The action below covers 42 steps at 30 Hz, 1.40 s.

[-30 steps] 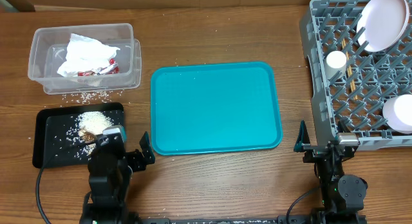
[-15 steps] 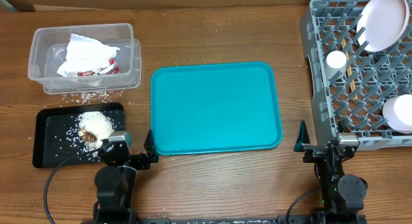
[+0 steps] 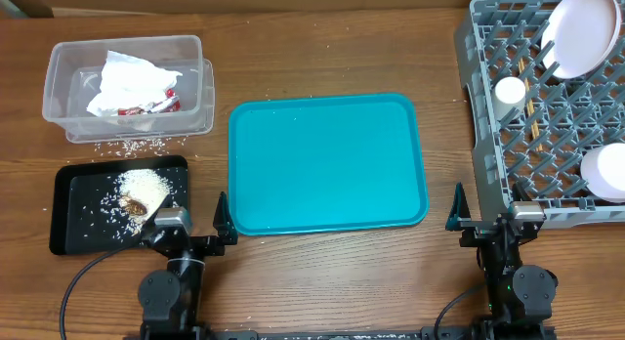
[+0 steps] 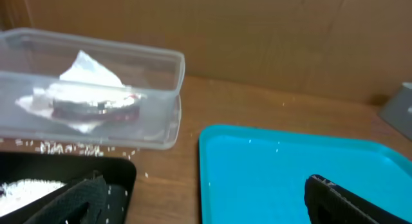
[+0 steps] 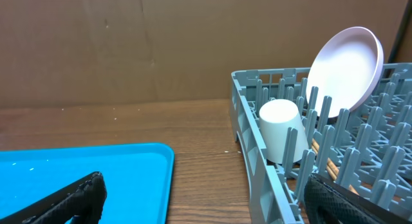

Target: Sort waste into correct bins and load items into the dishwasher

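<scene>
Judged complete: napkin in tub left of the teal tray, plate in rack right of it; left gripper and right gripper, jaws apart and empty, should park clear of its near edge.

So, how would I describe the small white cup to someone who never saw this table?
Find the grey dish rack on the right side of the table. Near its left wall, beside the leaning plate, sits the small white cup, the smallest white piece there.

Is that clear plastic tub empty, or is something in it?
Not empty: the clear tub holds a crumpled white napkin and a red sauce packet.
</scene>
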### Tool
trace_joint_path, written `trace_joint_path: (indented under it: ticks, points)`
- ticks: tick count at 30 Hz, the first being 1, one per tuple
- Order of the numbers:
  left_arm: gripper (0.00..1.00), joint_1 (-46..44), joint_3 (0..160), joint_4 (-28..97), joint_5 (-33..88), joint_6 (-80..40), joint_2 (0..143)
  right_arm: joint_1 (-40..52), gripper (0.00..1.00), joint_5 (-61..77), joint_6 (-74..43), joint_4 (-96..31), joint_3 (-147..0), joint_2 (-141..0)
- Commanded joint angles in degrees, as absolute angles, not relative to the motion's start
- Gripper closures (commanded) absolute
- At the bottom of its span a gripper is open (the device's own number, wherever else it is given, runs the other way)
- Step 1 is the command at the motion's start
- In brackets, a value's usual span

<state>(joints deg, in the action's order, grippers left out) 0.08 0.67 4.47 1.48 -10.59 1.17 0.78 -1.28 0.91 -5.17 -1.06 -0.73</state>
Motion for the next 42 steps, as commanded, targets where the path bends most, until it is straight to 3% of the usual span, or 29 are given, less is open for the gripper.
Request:
trace_joint_path:
  ticks: [1, 11, 42]
  points:
    - [0.00, 0.0, 0.3, 4.4, 0.9, -8.5, 0.2, 0.6, 0.00, -0.9, 1.1, -4.8, -0.5, -0.2]
    - [0.00, 0.0, 0.3, 4.4, 0.7, -2.3, 0.2, 0.6, 0.00, -0.9, 1.1, -4.8, -0.5, -0.2]
    - [0.00, 0.0, 0.3, 4.4, 1.1, -2.3, 0.3, 0.6, 0.00, -0.9, 1.1, -4.8, -0.5, -0.2]
